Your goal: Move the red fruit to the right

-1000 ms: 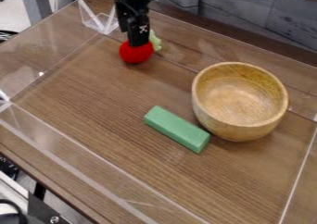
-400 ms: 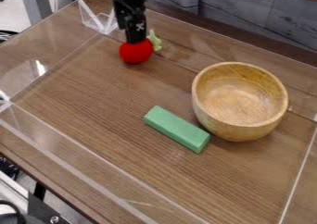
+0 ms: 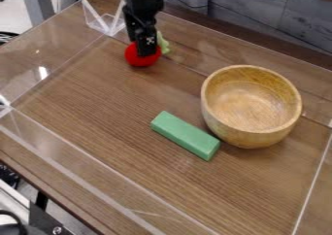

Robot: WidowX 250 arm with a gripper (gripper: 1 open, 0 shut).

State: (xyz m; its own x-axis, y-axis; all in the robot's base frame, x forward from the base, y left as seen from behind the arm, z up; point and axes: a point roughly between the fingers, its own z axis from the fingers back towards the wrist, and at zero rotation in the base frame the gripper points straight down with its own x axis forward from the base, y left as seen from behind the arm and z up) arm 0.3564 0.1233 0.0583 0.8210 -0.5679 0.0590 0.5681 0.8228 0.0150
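Single overhead-angled view of a dark wood-grain table (image 3: 116,142) fenced by low clear acrylic walls (image 3: 39,79).

Small bright red rounded toy fruit (image 3: 140,56): sits on the table surface at the far left of the enclosure, well apart from the bowl. Its upper part is covered by the gripper. A scrap of green leafy top (image 3: 162,48) shows at its upper right side, so the stem end appears to point right and away from the camera. The body reads as near-round; a long axis cannot be told from this view.

Black robot gripper (image 3: 142,47): pointing straight down, directly over the red fruit, its tips low on either side of the fruit's top. Fingers are spread wide, released; whether they touch the fruit cannot be told.

Count:
- red fruit: one
- round light wooden bowl (image 3: 251,106): one, upright, on the right side
- flat green rectangular block (image 3: 184,135): one, lying diagonally, its right end just beside the bowl's near-left rim
- gripper: one
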